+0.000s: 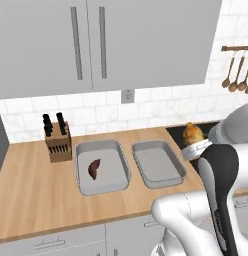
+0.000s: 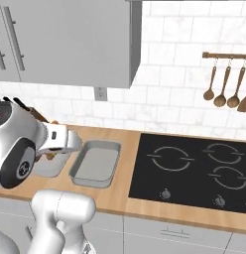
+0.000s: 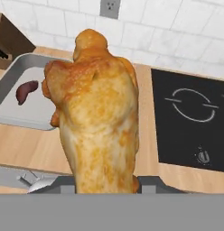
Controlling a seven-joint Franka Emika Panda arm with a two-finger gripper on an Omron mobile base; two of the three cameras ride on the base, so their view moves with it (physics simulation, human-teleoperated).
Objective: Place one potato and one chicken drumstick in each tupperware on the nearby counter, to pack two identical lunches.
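Note:
My gripper (image 1: 194, 142) is shut on an orange-brown chicken drumstick (image 1: 192, 132), held high in front of the right tupperware. In the hand view the drumstick (image 3: 98, 117) stands large in the middle, bone tip up, and covers my fingertips. Two light-grey tupperware trays lie side by side on the wooden counter (image 1: 36, 195). The left tupperware (image 1: 115, 148) holds a dark reddish-brown potato (image 1: 94, 168), which also shows as the potato (image 3: 26, 91) in the hand view. Nothing lies in the right tupperware (image 1: 158, 161). The other potato and drumstick are out of view.
A wooden knife block (image 1: 58, 137) stands left of the trays against the tiled wall. The black cooktop (image 2: 194, 168) lies to the right of the right tupperware (image 2: 95, 161). Wooden utensils (image 2: 224, 84) hang on a rail above it. Grey cabinets hang overhead.

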